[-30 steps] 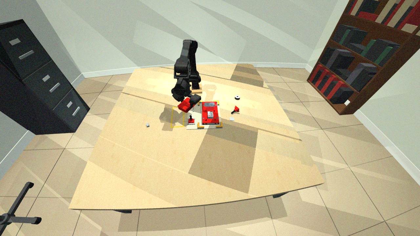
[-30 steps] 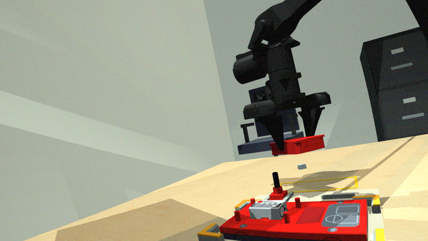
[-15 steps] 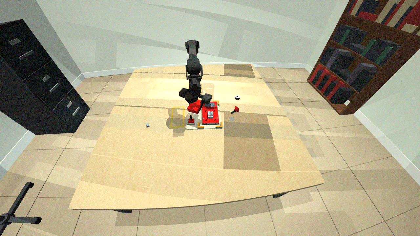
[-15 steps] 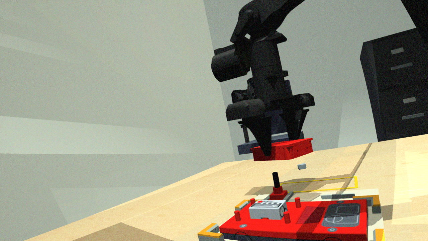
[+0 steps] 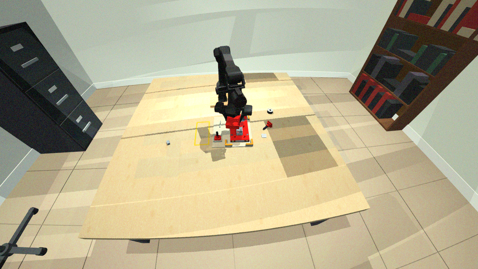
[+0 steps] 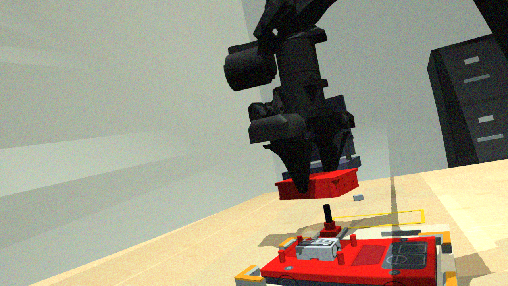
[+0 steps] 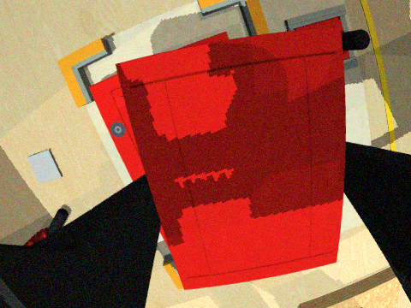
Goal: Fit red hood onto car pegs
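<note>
The black parallel-jaw gripper [image 6: 314,174] is clamped on the red flat-roofed hood shell [image 6: 317,184], one finger on each long side wall, and carries it in the air. The step in hand looks like the carry toward the car: the hood is lifted and travelling, not yet lowered.

Below the gripper, and nearer the exterior camera, sits the red toy car chassis [image 6: 358,261] in its orange-cornered jig [image 6: 248,273]. The grey engine block [image 6: 317,248] rests on the deck with four short red pegs [image 6: 353,240] around it. In the exterior view the hood hangs well above the deck, with open air between its lower rim and the peg tops. In the top view it overlaps the end of the chassis nearest the arm's base. In the wrist view it covers most of the chassis, leaving only one edge and the jig corners showing.

The hood's roof faces up toward the palm and its open underside faces down. It hangs roughly level, perhaps tipped a little. Its long axis runs across the line between the fingers. In the wrist view that axis seems turned a few degrees off the chassis edges, so a small twist appears to be needed.

Next, I judge, the hood must be centred over the engine with each corner hole above its peg, squared to the deck, then lowered straight down. A black upright post on a red base [image 6: 328,222] stands just beyond the chassis, under the hood's path, and should be cleared.
</note>
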### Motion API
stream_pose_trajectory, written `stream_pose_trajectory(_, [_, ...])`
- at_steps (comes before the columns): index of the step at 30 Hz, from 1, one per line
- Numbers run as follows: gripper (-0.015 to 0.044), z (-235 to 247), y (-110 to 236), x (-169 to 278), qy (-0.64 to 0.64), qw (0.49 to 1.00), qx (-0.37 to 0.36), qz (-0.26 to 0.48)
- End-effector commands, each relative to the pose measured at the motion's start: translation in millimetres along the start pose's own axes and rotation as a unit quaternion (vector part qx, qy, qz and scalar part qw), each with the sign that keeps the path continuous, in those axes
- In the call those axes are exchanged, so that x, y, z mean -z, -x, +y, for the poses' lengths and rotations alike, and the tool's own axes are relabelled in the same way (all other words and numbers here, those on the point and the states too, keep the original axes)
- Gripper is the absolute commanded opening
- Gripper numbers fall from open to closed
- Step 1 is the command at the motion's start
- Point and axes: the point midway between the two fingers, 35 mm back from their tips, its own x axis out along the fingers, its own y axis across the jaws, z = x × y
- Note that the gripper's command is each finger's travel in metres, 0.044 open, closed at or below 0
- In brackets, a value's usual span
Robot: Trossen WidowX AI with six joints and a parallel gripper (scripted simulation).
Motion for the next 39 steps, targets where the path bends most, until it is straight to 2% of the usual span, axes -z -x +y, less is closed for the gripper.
stream_pose_trajectory(1, [0.0000,14.2,-2.5,2.4,0.032,0.999,0.003,0.002])
stream_pose_trajectory(6, [0.0000,33.1,-1.4,7.6,0.074,0.997,0.003,0.001])
stream_pose_trajectory(14, [0.0000,34.2,-2.5,5.3,0.079,0.997,0.003,0.000])
stream_pose_trajectory(27, [0.0000,35.1,-50.7,7.5,0.079,0.997,0.003,0.000])
stream_pose_trajectory(39, [0.0000,35.4,-51.4,9.4,0.079,0.997,0.003,0.000])
